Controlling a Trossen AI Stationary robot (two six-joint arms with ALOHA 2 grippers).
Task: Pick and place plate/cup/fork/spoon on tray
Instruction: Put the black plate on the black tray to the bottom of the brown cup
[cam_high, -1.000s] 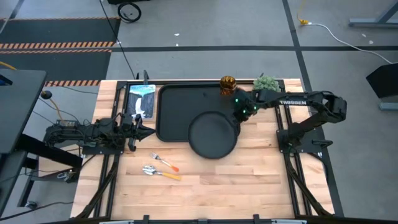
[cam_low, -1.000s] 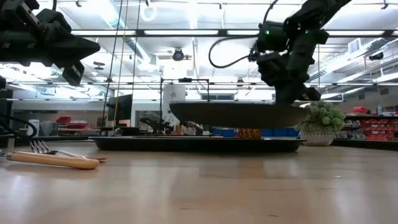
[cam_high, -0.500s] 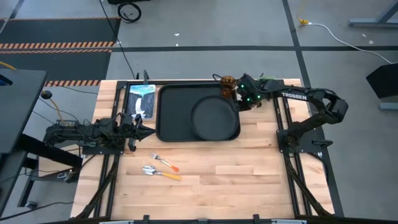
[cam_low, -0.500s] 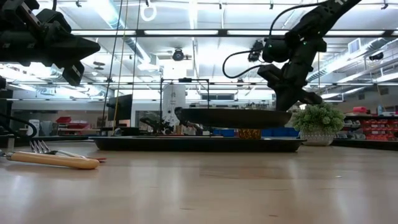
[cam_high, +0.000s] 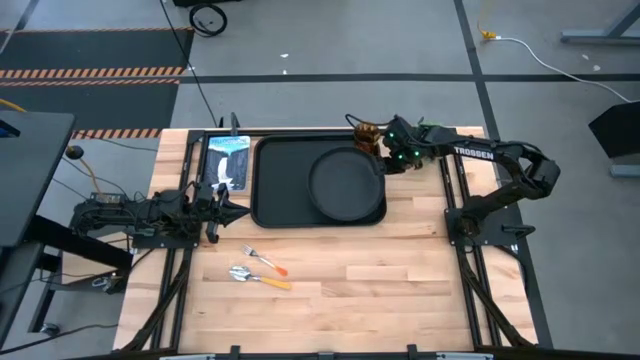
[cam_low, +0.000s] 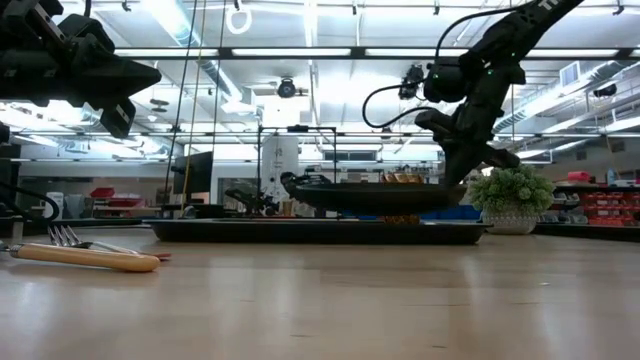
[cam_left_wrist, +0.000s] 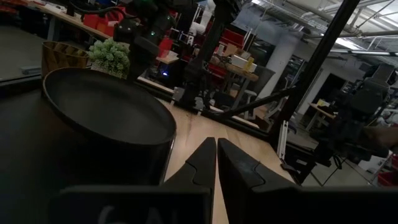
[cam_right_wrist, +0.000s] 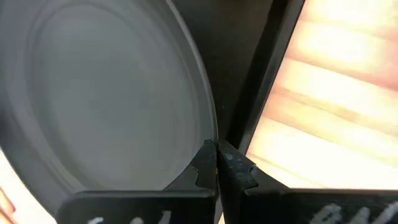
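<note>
Workshop interior behind the bench: ceiling strip lights, shelving, grey floor with a hazard-striped mat at one side. Surface: pale wooden table (cam_high: 400, 270).

Tray (cam_high: 275, 180): lies at the table's far middle, a blue-white picture card (cam_high: 228, 160) just beside it on the left arm's side.

Plate (cam_high: 345, 185): held over the tray's right half; the low view shows it level and lifted clear of the tray.

Right gripper (cam_high: 381, 166): reaches in from the right, fingers pinched together on the plate's rim at its right edge.

Cup (cam_high: 366, 130): near the tray's far right corner, partly hidden by the arm; green plant ball (cam_low: 510, 188) beyond it.

Fork (cam_high: 264, 262) and spoon (cam_high: 256, 279): side by side on bare wood, well apart from the tray.

Left gripper (cam_high: 228, 211): rests at the table's left edge, fingers closed together, holding nothing.
</note>
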